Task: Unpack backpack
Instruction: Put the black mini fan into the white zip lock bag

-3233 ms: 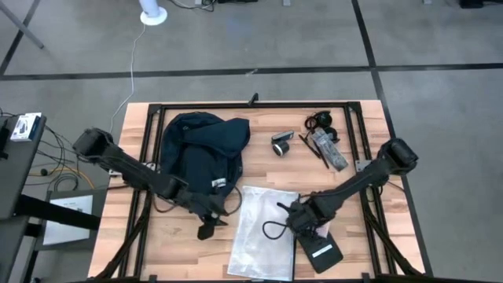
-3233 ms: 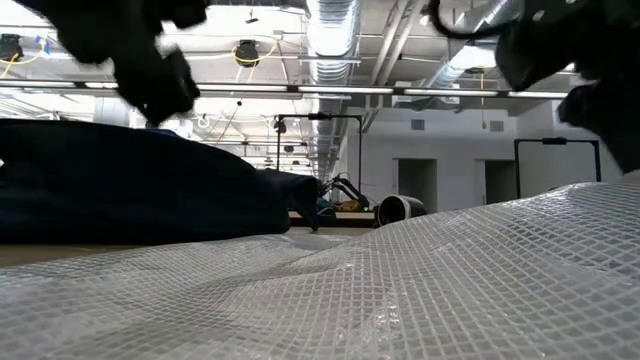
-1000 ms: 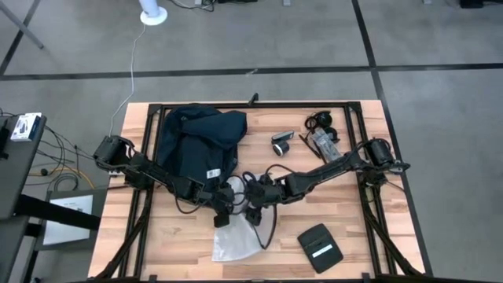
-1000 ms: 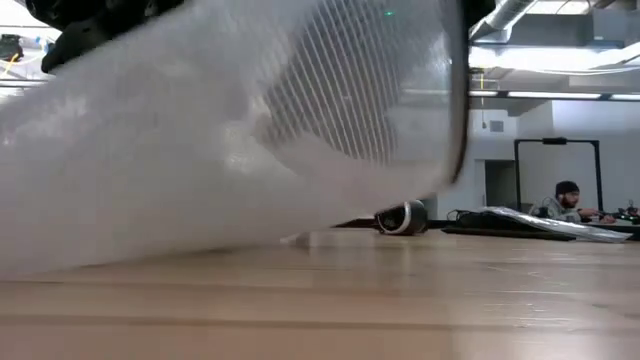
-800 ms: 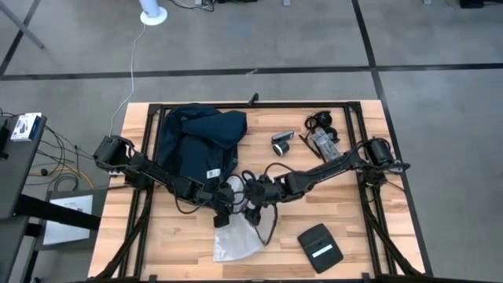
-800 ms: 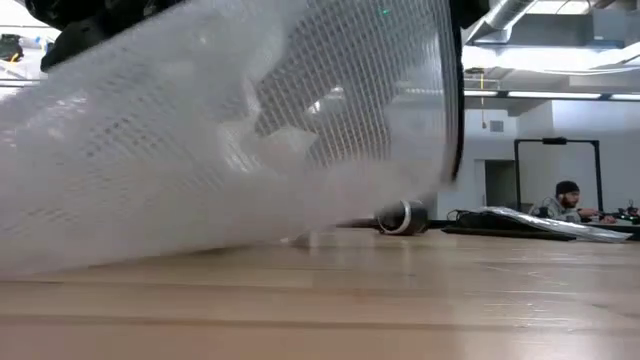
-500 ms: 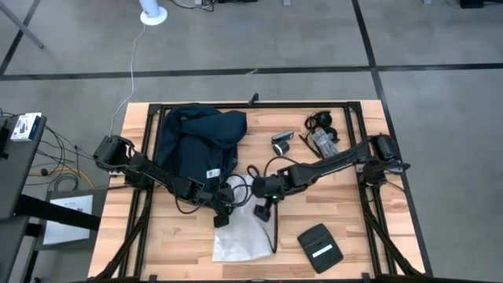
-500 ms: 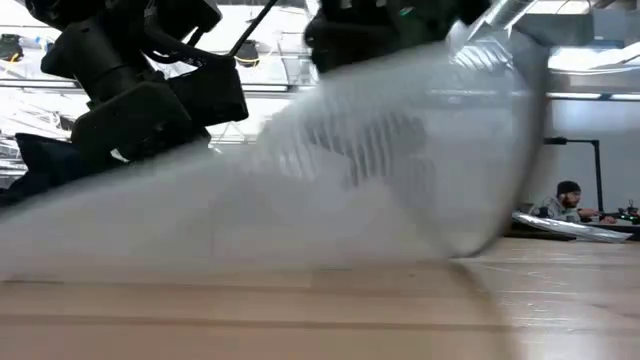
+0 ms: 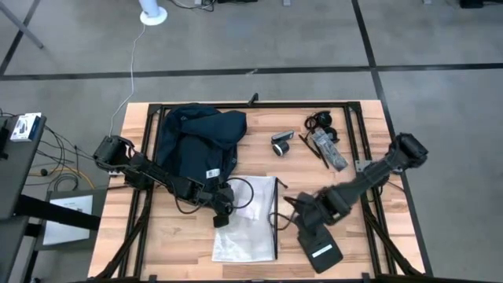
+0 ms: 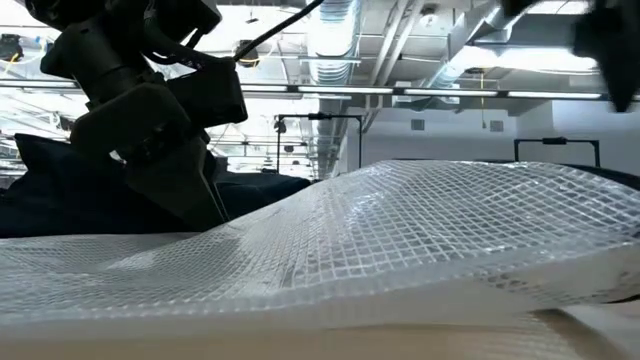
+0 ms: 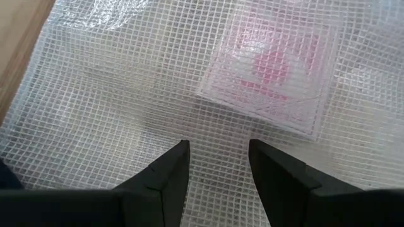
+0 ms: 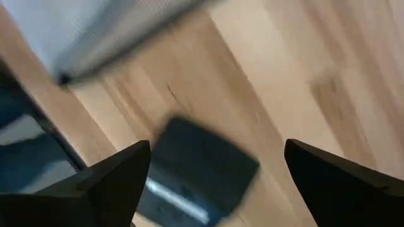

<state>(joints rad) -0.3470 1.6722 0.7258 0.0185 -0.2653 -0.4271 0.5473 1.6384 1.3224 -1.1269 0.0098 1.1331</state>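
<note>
- My left end effector (image 9: 222, 214) is hovering at the near-left edge of the clear mesh plastic bag (image 9: 250, 220). Its fingers (image 11: 165, 173) are parted over the mesh with nothing between them.
- My right end effector (image 9: 302, 216) is sitting to the right of that bag, just above the black pouch (image 9: 318, 248) with the white label. In my right wrist view the fingers (image 12: 117, 170) are spread wide and empty, with the pouch (image 12: 196, 170) showing between them on bare wood.
- The backpack (image 9: 196, 145) is lying on the far-left part of the worktop (image 9: 369, 259), slumped and rounded. Its near edge is reaching down toward my left end effector, and a small white tag is showing on the fabric.
- The plastic bag is lying flat between my two end effectors. A thin dark cord is looping beside its far corner, and I think it is running back toward the backpack, though the overhead view is too coarse to be sure.
- In the left wrist view a pale pink square patch (image 11: 271, 69) is showing through the mesh ahead of my fingers.
- Far right on the worktop a small cluster is lying together: a small grey-and-black device (image 9: 282, 143), a dark coiled item (image 9: 319, 121) and a clear wrapped bundle (image 9: 328, 149), all well apart from both end effectors.
- From the low view the plastic bag (image 10: 400, 250) is bulging up and blocking most of the worktop, with the backpack (image 10: 60, 195) dark behind it on the left.
- Bare wood is lying open along the near edge left of the bag, and between the bag and the far-right cluster.
</note>
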